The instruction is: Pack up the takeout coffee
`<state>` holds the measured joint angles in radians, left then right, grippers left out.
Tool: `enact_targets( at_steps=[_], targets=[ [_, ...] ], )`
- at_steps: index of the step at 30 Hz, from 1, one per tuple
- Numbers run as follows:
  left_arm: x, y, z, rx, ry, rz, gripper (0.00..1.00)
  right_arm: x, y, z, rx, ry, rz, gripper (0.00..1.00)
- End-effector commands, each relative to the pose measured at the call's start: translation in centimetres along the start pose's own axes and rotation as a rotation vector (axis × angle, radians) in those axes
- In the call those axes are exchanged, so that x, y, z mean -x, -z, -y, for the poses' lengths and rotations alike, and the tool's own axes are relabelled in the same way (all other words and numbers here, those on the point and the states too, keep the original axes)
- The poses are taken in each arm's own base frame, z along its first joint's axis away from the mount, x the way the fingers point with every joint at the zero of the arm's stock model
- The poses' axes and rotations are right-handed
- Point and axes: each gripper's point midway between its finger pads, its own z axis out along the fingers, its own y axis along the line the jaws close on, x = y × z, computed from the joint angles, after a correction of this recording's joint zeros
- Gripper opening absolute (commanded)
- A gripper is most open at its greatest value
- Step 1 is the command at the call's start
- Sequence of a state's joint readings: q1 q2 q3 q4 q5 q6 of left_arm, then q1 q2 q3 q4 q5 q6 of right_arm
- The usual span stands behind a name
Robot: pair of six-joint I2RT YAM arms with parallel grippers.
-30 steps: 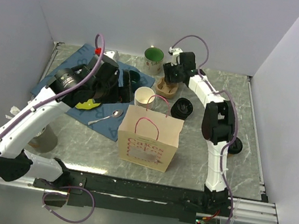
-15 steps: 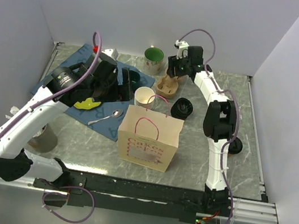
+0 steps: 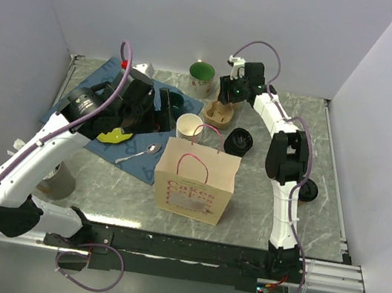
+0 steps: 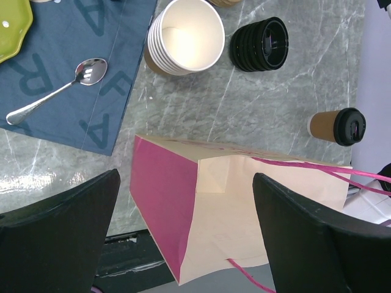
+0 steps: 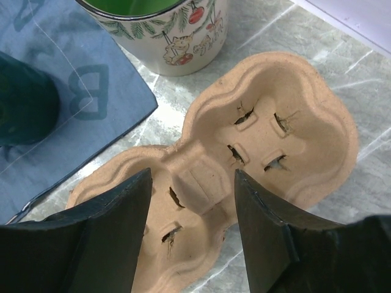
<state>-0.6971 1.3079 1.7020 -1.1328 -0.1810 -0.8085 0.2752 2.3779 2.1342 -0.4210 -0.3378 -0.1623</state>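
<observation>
Takeout coffee near counter's right edge. Right gripper partly open over pulp cup carrier; left gripper spread over paper bag.

The takeout coffee, brown with black lid, stands upright.

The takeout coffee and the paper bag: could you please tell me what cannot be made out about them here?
- Takeout coffee, top external: the right arm covers its body; only its lid shows.
- Paper bag, left wrist: the left hand covers part.
- Coffee's contents, both views: its lid hides them.
</observation>
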Motion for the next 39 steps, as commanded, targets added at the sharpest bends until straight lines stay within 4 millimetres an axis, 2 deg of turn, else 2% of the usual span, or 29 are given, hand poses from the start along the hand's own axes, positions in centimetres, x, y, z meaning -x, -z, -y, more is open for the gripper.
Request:
enact_targets(
  at_steps=[1, 15, 20, 22, 27, 33, 39],
  targets=[
    [0.8, 0.6, 0.9, -0.038, 0.027, 0.032, 0.97, 1.1, -0.3, 0.3, -0.024, -0.016, 0.015, 0.62],
    [0.8, 1.2, 0.9, -0.050, 0.043, 0.037, 0.97, -0.2, -0.8, 0.3, -0.035, -0.058, -0.015, 0.64],
    [0.7, 1.5, 0.8, -0.055, 0.054, 0.042, 0.97, -0.3, -0.9, 0.6, -0.078, -0.060, -0.015, 0.57],
    [0.7, 1.6, 0.7, -0.055, 0.060, 0.042, 0.97, 0.1, -0.6, 0.7, -0.086, -0.045, -0.003, 0.52],
    [0.4, 1.7, 0.5, -0.058, 0.074, 0.042, 0.97, 2.3, 0.6, 1.2, -0.119, -0.002, 0.046, 0.47],
    [0.3, 1.8, 0.7, -0.076, 0.095, 0.047, 0.97, 6.1, 2.9, 1.5, -0.149, 0.030, 0.139, 0.49],
    [0.4, 1.9, 1.0, -0.088, 0.104, 0.049, 0.97, 6.9, 4.2, 2.4, -0.210, 0.025, 0.165, 0.53]
  ],
)
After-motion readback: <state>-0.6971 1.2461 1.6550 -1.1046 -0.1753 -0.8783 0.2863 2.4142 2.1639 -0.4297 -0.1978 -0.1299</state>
